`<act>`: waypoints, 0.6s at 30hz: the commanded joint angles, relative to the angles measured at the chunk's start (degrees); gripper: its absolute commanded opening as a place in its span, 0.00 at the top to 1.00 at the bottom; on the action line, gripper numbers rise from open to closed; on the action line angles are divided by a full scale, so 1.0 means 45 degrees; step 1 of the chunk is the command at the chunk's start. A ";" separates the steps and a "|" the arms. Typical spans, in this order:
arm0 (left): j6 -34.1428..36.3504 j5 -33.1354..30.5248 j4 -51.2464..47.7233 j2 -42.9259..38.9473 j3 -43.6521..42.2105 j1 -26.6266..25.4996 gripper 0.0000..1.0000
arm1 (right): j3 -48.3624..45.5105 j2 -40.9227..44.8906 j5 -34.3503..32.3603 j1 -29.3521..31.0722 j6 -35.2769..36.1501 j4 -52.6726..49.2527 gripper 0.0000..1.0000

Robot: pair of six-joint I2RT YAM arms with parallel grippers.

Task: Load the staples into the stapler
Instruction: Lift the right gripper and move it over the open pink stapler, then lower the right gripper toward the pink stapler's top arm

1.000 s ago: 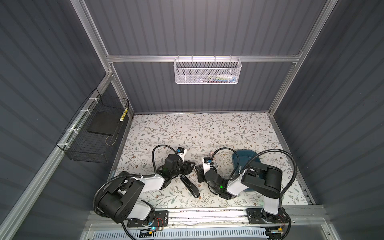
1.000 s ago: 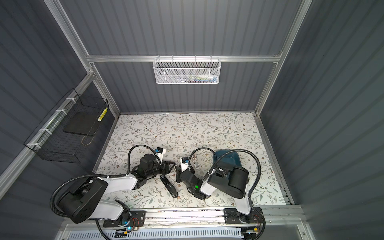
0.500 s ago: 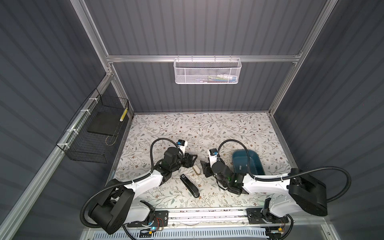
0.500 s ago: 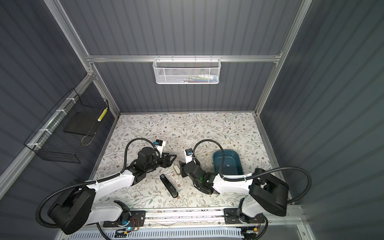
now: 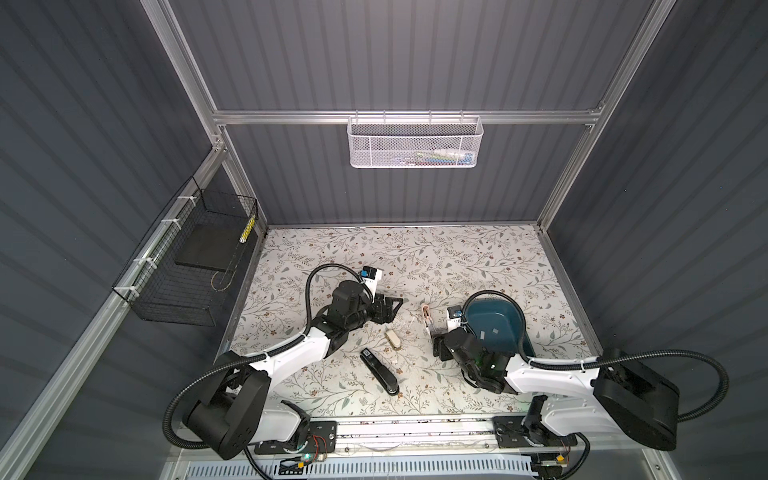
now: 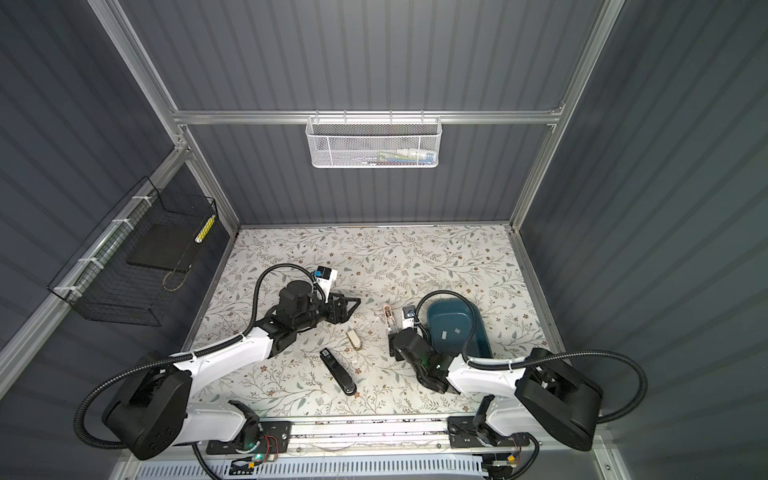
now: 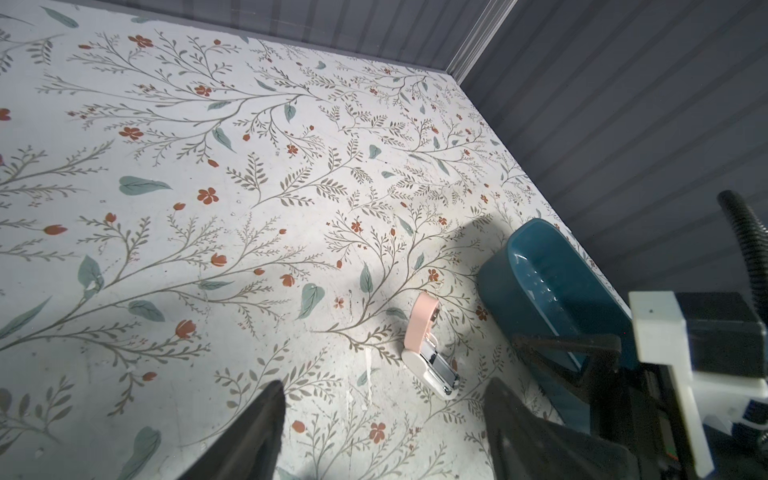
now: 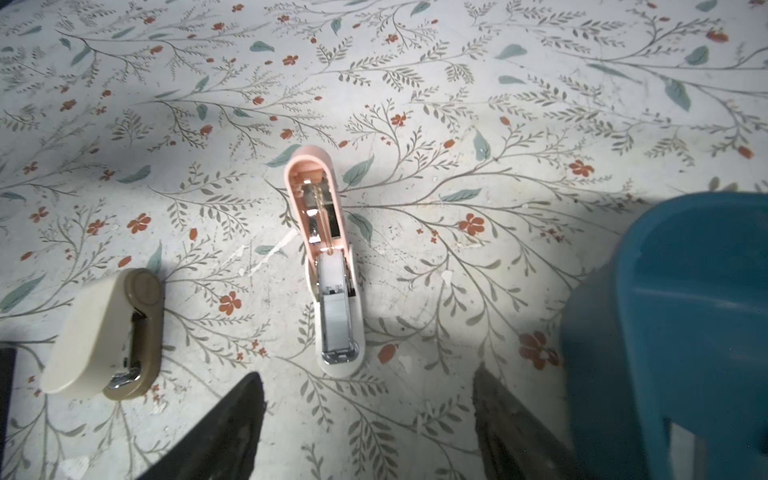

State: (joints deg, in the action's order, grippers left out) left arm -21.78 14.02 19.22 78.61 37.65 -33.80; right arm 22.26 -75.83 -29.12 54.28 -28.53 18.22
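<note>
Grey ribbed-panel enclosure, floral-print surface (image 5: 457,257).

Writing: nothing legible. The black stapler (image 5: 379,371) has a small white label (image 5: 366,354) at its far end, too small to read.

Containers:
- White mesh basket (image 5: 413,143) on the back-wall rail. A few coloured items lie in its right half, can't identify them.
- Black wire basket (image 5: 166,303) on the left wall. It holds a dark flat slab (image 5: 208,249) and a yellow-and-black striped stick (image 5: 248,227) at the far corner.
- Teal bin (image 5: 505,316) on the surface, right side. The staples (image 5: 482,334) are inside it: two small grey strips lying flat on the bin floor, apart from each other.

Staplers on the surface:
- Pink stapler (image 8: 328,257) lies just left of the bin. It's hinged fully open, pink top folded back, white base with the metal channel exposed. There's grey metal in the channel, can't tell if it's staples.
- Beige stapler (image 8: 104,332) is closed, between the two arms.
- The black one is closed, nearest the front rail.

Left fingers (image 7: 257,432) are spread wide with nothing between them, left of the pink stapler and clear of it.
Right fingers (image 8: 232,424) are also spread and empty. The pink stapler's base end sits just ahead of the gap, not touching, and the bin is right beside that arm.
</note>
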 commanded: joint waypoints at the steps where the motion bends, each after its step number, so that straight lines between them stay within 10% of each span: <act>1: 0.0043 0.0507 -0.0096 0.0496 0.0502 -0.0067 0.23 | -0.0086 -0.0597 0.0248 -0.0194 -0.0292 0.0207 0.20; 18: 0.0040 0.0763 0.0044 0.1414 0.0719 -0.0086 0.21 | 0.0811 -0.4157 0.1684 -0.0462 0.0644 0.2439 0.38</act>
State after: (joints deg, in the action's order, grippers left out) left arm -21.78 15.97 18.87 83.55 39.44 -33.82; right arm 25.50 -91.79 -23.77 52.42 -26.72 28.38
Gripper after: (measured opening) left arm 0.793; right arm 0.632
